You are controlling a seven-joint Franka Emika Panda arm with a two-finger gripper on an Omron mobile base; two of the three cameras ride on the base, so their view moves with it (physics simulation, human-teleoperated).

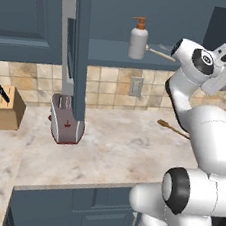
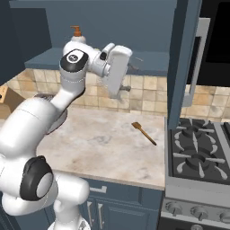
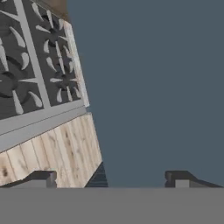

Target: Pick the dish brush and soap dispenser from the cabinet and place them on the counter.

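A simulated kitchen with a broad beige marbled stone counter (image 1: 131, 142) beneath a tan tiled backsplash, and a dark slate-blue wall cabinet (image 1: 124, 5) standing open above it. On the cabinet's shelf stands the small white soap dispenser (image 1: 138, 39) with an orange pump top, upright. Just to its right lies the slim pale tan dish brush (image 1: 160, 53), its far end hidden behind the white robot arm.

The left base view shows a wooden knife block (image 1: 5, 108) and a silver and red toaster (image 1: 66, 121) on the counter, partly behind the open cabinet door's edge. The right base view shows a black gas stove (image 2: 197, 152) at the counter's right end; there the dispenser is mostly hidden behind the arm's joint. Both views show a darker orange-brown stick utensil (image 2: 143, 133) lying flat on the counter.

The hand view looks down past a blue door panel onto stove grates and pale wood flooring. The gripper (image 3: 113, 179) has its two dark tips set wide apart, released, with nothing between them. The hand is at shelf height, to the right of the dispenser and brush, touching neither.
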